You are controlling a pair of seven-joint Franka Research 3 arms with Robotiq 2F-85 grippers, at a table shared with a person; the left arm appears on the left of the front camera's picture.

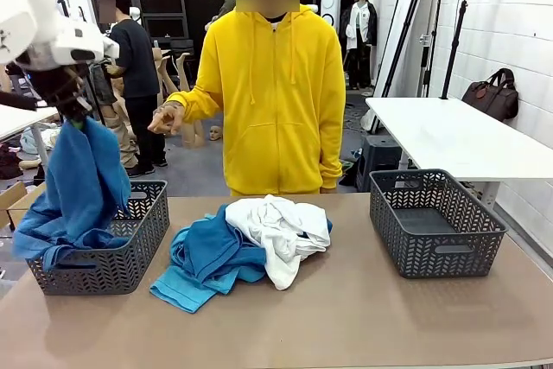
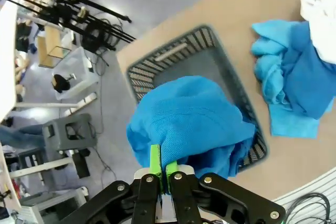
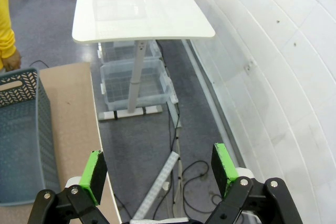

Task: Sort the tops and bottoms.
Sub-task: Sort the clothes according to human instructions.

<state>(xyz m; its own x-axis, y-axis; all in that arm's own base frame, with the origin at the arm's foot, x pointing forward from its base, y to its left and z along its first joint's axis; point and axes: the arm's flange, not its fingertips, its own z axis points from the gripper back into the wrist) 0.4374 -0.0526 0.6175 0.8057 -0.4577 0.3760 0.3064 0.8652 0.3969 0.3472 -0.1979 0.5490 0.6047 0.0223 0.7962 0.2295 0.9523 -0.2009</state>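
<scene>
One blue garment (image 2: 191, 114) in left hand (image 2: 163, 164) — over grey basket (image 2: 169, 53)

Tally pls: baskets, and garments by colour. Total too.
Grey baskets: 2, left basket and right basket
Blue garments: 2, held blue garment in the shut left gripper, pile blue garment
Turquoise garment: 1
White garment: 1
Total: 6, as far as the pile's folds show.

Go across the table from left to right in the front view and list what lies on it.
Left grey basket → heap of blue and turquoise garments → white garment → right grey basket.
</scene>
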